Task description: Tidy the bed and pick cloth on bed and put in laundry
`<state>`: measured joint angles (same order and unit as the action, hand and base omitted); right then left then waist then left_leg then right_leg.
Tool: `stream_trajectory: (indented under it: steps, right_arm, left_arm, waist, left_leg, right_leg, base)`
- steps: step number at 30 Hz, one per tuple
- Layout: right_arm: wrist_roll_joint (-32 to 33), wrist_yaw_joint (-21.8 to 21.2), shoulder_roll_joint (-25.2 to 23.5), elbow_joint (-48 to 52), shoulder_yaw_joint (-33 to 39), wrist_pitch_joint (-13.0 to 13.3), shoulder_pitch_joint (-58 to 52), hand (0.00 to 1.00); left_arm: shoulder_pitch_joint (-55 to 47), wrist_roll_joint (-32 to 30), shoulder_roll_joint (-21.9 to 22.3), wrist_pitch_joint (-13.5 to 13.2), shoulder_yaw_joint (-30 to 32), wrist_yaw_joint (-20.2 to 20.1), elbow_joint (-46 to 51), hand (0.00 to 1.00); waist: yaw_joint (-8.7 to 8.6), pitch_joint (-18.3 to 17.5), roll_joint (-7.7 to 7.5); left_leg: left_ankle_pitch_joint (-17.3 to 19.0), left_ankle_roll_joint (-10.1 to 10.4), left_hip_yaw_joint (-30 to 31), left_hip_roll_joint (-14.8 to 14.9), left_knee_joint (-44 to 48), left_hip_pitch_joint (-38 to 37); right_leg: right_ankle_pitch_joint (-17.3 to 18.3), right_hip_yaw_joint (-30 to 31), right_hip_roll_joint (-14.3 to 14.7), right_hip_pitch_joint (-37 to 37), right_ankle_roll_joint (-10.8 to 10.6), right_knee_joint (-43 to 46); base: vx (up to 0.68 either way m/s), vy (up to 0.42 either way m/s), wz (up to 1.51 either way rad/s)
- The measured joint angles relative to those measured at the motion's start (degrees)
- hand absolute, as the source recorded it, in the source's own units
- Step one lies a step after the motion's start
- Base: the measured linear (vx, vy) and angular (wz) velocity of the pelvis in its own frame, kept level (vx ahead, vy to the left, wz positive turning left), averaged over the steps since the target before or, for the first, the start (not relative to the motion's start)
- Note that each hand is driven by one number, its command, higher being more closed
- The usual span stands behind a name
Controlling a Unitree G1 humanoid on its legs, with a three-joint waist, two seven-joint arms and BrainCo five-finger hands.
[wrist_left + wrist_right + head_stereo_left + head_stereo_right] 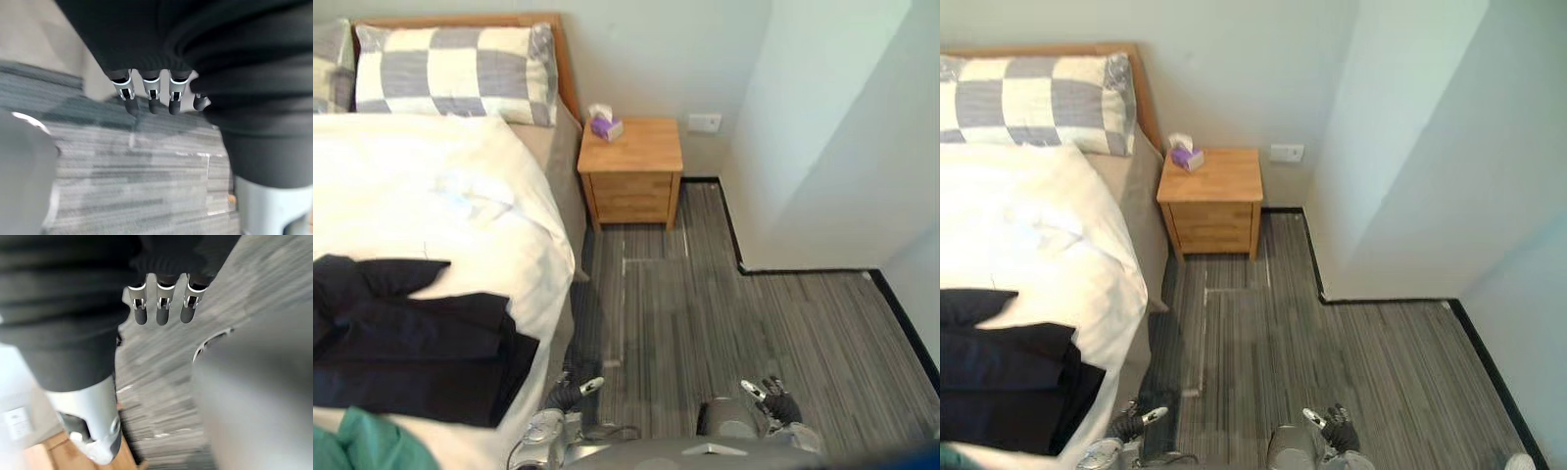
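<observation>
Left hand (568,394) and right hand (777,401) both hang empty, fingers (153,95) loosely straight. Dark cloth (411,343) sits on the bed (431,186) just left of the left fingers; I'd grab a thick fold.

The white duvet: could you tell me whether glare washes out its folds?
Left eye view: the white duvet is very bright, folds faint but traceable at its middle. Right eye view: equally bright; the dark cloth on it shows little detail.
</observation>
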<state>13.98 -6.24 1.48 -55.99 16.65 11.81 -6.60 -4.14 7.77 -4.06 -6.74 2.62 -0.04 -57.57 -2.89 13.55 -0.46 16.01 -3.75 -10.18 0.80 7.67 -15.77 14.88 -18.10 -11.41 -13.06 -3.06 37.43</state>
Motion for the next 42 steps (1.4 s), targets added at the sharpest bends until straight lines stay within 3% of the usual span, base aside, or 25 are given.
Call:
stream_trajectory:
  steps: [1,3,4,5,6,8,10,12,14,16,18,19,20,23,25,26,28,29,31,33,36,38,39,40,42]
  right_arm:
    - [0.02,0.04,0.04,-0.03,0.2,0.2,-0.07,0.0]
    - [-0.13,0.18,-0.46,-0.15,0.99,0.67,-0.81,0.0]
    - [-0.19,0.17,-0.56,-0.12,0.99,0.81,-1.29,0.0]
    - [-0.7,0.26,-0.02,0.0,1.33,1.05,-1.56,0.0]
    - [-1.89,0.37,0.96,0.43,1.42,1.08,-1.37,0.0]
    - [-2.01,0.47,1.37,0.47,1.4,0.56,-0.98,0.0]
    - [-4.31,0.61,1.82,0.45,1.37,-1.05,-0.65,0.0]
    - [-6.56,0.63,2.47,0.56,0.94,-2.1,-0.46,0.0]
    - [-8.87,0.6,3.49,-0.26,0.47,-2.66,-0.33,0.0]
    - [-10.26,0.39,3.54,-2.0,0.3,-2.78,0.0,0.0]
    - [-10.96,0.03,3.52,-1.85,-0.45,-2.74,0.1,0.0]
    - [-10.94,-0.04,3.64,-1.73,-0.32,-2.71,-0.09,0.0]
    - [-10.96,0.37,3.24,-1.99,-0.1,-2.8,-0.25,0.0]
    - [-11.01,1.93,1.2,-2.1,-0.09,-2.82,-0.45,0.0]
    - [-11.01,2.39,0.9,-2.16,-0.12,-2.95,0.29,0.0]
    - [-10.95,2.48,1.21,-2.41,-0.11,-3.47,2.6,0.0]
    - [-10.86,2.43,1.95,-2.31,-0.09,-3.57,4.34,0.0]
    - [-10.75,2.43,1.74,-2.23,-0.11,-3.49,4.95,0.0]
    - [-10.58,2.46,1.11,-2.37,-0.24,-3.85,4.9,0.0]
    - [-9.92,2.77,0.93,-2.41,-0.3,-3.86,3.93,0.0]
    - [-8.34,4.26,0.6,-2.94,-0.02,-3.26,3.47,0.0]
    - [-7.88,4.67,-0.37,-3.02,0.75,-2.43,2.2,0.0]
    - [-7.81,4.68,-0.88,-3.08,0.75,-2.14,1.97,0.0]
    - [-7.41,4.66,-1.88,-3.61,0.66,-1.9,2.05,0.0]
    - [-6.2,4.52,-1.65,-3.31,0.49,-2.02,2.21,0.0]
  left_arm:
    - [0.14,-0.02,0.08,0.21,0.07,0.09,0.01,0.0]
    - [-0.11,-0.31,0.25,0.32,0.55,0.41,-0.06,0.0]
    - [-0.33,-0.44,0.39,0.3,1.02,0.42,-0.06,0.0]
    - [-0.43,-0.44,1.26,0.3,2.86,0.5,-0.18,0.0]
    - [-0.37,-0.36,2.77,-0.09,4.43,0.48,0.13,0.0]
    - [-0.72,0.09,3.87,-0.32,5.35,0.51,0.13,0.0]
    - [-1.37,0.68,4.55,-0.99,7.55,0.33,0.41,0.0]
    - [-2.27,2.43,5.4,-2.35,10.41,0.29,2.03,0.0]
    - [-3.14,5.0,5.86,-3.94,11.21,0.19,4.63,0.0]
    - [-3.08,5.74,5.38,-4.33,10.54,-0.08,5.81,0.0]
    - [-3.46,6.74,4.9,-4.84,9.1,-0.11,6.47,0.0]
    - [-3.72,6.76,4.81,-4.79,8.06,-0.07,6.78,0.0]
    - [-3.77,6.89,4.67,-4.64,7.33,-0.02,6.67,0.0]
    - [-3.57,7.52,2.83,-3.49,6.81,0.06,6.61,0.0]
    - [-3.45,9.17,2.84,-2.87,7.79,0.1,6.71,0.0]
    - [-3.21,10.37,3.19,-2.27,9.11,0.19,6.39,0.0]
    - [-3.02,10.69,3.31,-1.82,9.17,-0.09,5.22,0.0]
    - [-2.76,10.71,3.24,-1.32,9.07,-0.71,4.01,0.0]
    - [-2.79,11.22,2.31,-1.11,8.51,-2.33,2.27,0.0]
    - [-3.14,11.99,1.57,-1.0,7.3,-3.65,2.18,0.0]
    - [-3.74,15.57,1.11,-1.39,6.46,-7.33,1.76,0.0]
    - [-3.96,17.64,1.15,-2.31,6.67,-9.43,1.85,0.0]
    - [-4.12,17.67,0.92,-2.77,6.97,-9.92,2.09,0.0]
    - [-4.39,17.66,1.57,-3.11,9.3,-10.71,1.77,0.0]
    - [-4.92,17.55,3.19,-3.97,10.24,-10.95,2.0,0.0]
  waist:
    - [-0.05,0.08,0.13]
    - [-0.31,0.44,0.36]
    - [-0.25,0.47,0.36]
    - [-0.24,1.1,1.19]
    - [0.32,1.93,2.86]
    - [0.34,2.1,3.27]
    - [0.5,1.93,3.61]
    - [0.8,2.36,3.88]
    - [2.47,3.0,4.72]
    - [3.99,2.92,3.5]
    - [4.26,2.44,3.06]
    - [4.1,2.11,3.69]
    - [3.76,1.82,3.49]
    - [4.09,0.72,0.56]
    - [6.17,0.17,0.01]
    - [7.01,-0.23,-0.3]
    - [6.96,-0.54,0.35]
    - [6.29,-0.56,0.62]
    - [5.44,-0.35,1.37]
    - [5.17,-0.06,1.87]
    - [3.86,-0.72,1.39]
    - [3.76,-1.84,0.05]
    - [4.03,-2.35,-0.9]
    - [4.66,-3.19,-1.52]
    - [4.78,-3.71,-0.39]
  left_leg:
    - [0.26,0.44,0.46,0.64,-0.19,-0.33]
    - [1.6,2.69,2.97,2.95,-0.34,-2.12]
    - [2.08,3.53,3.33,3.34,-0.3,-2.75]
    - [3.05,5.04,3.92,5.0,-0.19,-4.52]
    - [2.44,6.22,3.75,6.41,0.82,-5.23]
    - [0.52,8.2,4.12,7.24,4.18,-5.25]
    - [-1.54,9.34,5.78,8.64,15.26,-1.84]
    - [-9.06,10.21,9.24,11.38,36.28,7.77]
    - [-5.11,10.16,8.95,14.04,52.97,19.28]
    - [-2.74,8.77,4.61,11.76,45.17,22.7]
    - [-4.02,7.54,-2.33,8.52,28.22,24.58]
    - [-12.68,5.01,-9.72,6.85,16.08,25.63]
    - [-17.01,-3.39,-18.86,6.02,11.4,25.48]
    - [-16.25,-6.87,-26.59,1.22,5.53,24.29]
    - [-13.08,-7.99,-26.43,-2.01,1.74,22.5]
    - [-10.65,-8.59,-24.18,-4.07,0.81,21.39]
    - [-9.82,-8.49,-20.03,-5.75,0.18,19.19]
    - [-8.97,-8.32,-16.24,-6.5,0.01,17.03]
    - [-8.8,-7.6,-9.84,-6.76,-1.12,12.66]
    - [-8.96,-6.33,-3.7,-6.72,-2.73,9.04]
    - [-8.09,-3.8,7.71,-6.34,-3.25,8.44]
    - [-8.0,-1.55,15.13,-5.75,-2.87,9.23]
    - [-7.77,-1.09,16.35,-6.17,-2.28,9.88]
    - [-6.72,1.23,17.34,-5.46,-0.72,10.29]
    - [-6.06,2.42,14.89,-3.42,-0.7,10.46]
  right_leg:
    - [-1.81,-0.03,0.56,-0.43,0.22,-6.04]
    - [-13.67,3.43,3.15,0.27,-0.34,-25.13]
    - [-16.46,4.64,3.51,0.89,-0.57,-27.2]
    - [-19.72,5.04,5.0,1.96,3.81,-25.79]
    - [-15.44,4.53,5.47,0.99,4.94,-20.61]
    - [-10.2,4.1,5.02,0.2,6.38,-13.88]
    - [-5.92,2.71,5.69,2.53,6.56,-12.21]
    - [-3.89,1.7,7.83,7.69,6.99,-15.22]
    - [-3.27,-0.56,10.34,16.95,7.83,-21.54]
    - [-3.66,-2.21,9.52,22.6,7.9,-25.68]
    - [-3.44,-4.48,8.71,25.43,7.52,-28.84]
    - [-2.75,-7.84,9.04,27.02,6.47,-30.41]
    - [-1.67,-12.23,9.28,29.03,5.41,-30.94]
    - [-0.92,-19.83,8.0,31.87,3.94,-30.99]
    - [-0.06,-20.68,7.82,33.59,2.48,-30.77]
    - [1.6,-20.67,5.71,33.22,-0.33,-24.59]
    - [0.86,-19.59,1.2,28.91,-0.73,-7.72]
    - [-0.47,-14.98,-1.19,24.03,-0.03,5.33]
    - [2.41,-9.84,-1.56,19.37,-1.16,12.39]
    - [3.74,-5.57,-1.97,16.03,-1.6,10.52]
    - [3.31,4.66,-0.92,11.41,-2.14,-3.88]
    - [-0.93,14.74,2.63,11.51,-3.1,-20.01]
    - [-3.3,16.69,2.98,11.58,-2.94,-23.56]
    - [-7.63,16.41,3.37,12.58,-1.97,-25.17]
    - [-7.21,14.51,4.63,13.42,-1.27,-26.32]
  base:
    - [0.42,-0.191,0.56]
    - [0.47,-0.264,0.65]
    - [0.51,-0.3,0.57]
    - [0.5,-0.285,0.29]
    - [0.47,-0.274,0.19]
    - [0.43,-0.298,0.13]
    - [0.47,-0.347,0.17]
    - [0.38,-0.261,0.25]
    - [0.43,-0.205,0.3]
    - [0.36,-0.15,0.21]
    - [0.38,-0.092,0.53]
    - [0.41,-0.032,1.31]
    - [0.42,-0.037,1.6]
    - [0.43,-0.037,1.86]
    - [0.37,-0.003,1.46]
    - [0.34,0.006,1.14]
    - [0.39,-0.007,1.18]
    - [0.52,-0.073,1.6]
    - [0.47,-0.12,1.79]
    - [0.32,-0.147,1.68]
    - [0.31,-0.236,1.94]
    - [0.26,-0.324,1.71]
    - [0.28,-0.458,1.43]
    - [0.22,-0.373,0.84]
    - [0.2,-0.287,0.51]
